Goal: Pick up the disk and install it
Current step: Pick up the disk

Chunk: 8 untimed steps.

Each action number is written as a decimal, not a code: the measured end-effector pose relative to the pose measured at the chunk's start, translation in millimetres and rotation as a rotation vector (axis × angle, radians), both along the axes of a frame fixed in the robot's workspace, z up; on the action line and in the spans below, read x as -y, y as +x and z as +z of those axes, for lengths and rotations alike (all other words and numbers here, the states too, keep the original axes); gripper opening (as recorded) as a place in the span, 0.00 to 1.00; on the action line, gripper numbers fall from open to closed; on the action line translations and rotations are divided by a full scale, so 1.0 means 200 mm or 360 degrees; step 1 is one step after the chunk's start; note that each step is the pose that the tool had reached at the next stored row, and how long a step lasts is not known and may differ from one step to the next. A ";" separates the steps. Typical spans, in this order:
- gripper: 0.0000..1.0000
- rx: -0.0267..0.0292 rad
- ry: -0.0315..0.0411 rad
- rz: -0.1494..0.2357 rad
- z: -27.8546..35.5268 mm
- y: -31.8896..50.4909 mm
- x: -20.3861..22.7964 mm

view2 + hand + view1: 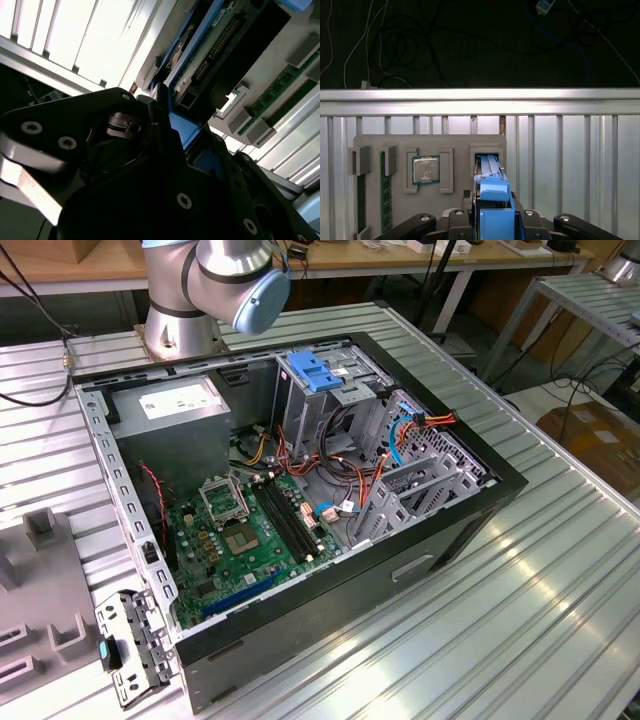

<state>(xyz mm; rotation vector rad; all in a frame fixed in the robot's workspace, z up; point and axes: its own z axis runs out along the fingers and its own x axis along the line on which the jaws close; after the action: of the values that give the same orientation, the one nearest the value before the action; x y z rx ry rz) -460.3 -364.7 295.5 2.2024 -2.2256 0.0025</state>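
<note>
In both wrist views the gripper [492, 220] [182, 135] is pressed together on the disk [490, 172] [210, 50], its black fingers [465, 215] pinching the blue side rails. The disk stands on edge and reaches straight out from between the fingers. In the first wrist view its far end sits over an open slot in a grey tray [455, 142]; whether it still rests in that slot or hangs just clear of it cannot be told. The same tray holds a square processor chip [425, 169] in the pocket just beside the disk's slot, and green memory sticks [383, 190] in narrow slots further along. The tray lies on a ribbed metal surface [570, 165]. The second wrist view shows the disk's underside, a dark circuit board with a row of connector pins, with one blue rail [175, 75] running along its edge and into the gripper. In the exterior view the arm [230, 280] rises out of the upper left of the frame. An open computer case [450, 530] lies in the middle of the surface [520, 590], and the grey tray [40, 580] sits at the exterior view's left, just beside the case.
</note>
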 end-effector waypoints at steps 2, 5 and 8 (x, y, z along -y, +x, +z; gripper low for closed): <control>0.37 0.00001 0.0000 -0.0006 0.000 0.000 0.000; 0.37 -0.00001 0.0000 -0.0045 0.000 0.000 0.000; 0.37 -0.00001 0.0000 -0.0051 0.000 0.000 0.000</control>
<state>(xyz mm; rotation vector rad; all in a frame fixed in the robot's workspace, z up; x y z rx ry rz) -460.3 -364.7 295.4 2.1660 -2.2608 0.0024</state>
